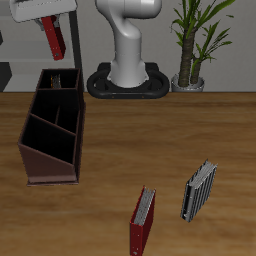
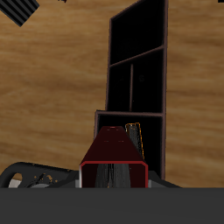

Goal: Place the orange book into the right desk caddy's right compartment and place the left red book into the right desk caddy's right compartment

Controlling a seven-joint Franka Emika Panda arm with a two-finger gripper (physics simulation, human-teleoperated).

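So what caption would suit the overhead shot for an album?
Fingers hold a dark red book above the brown caddy.

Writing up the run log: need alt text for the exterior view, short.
The claw holds a dark red book in the air above the back end of the dark maroon desk caddy on a wooden table. Nearer the front edge stand a brighter red book and a grey-and-black striped book; a potted plant stands behind.
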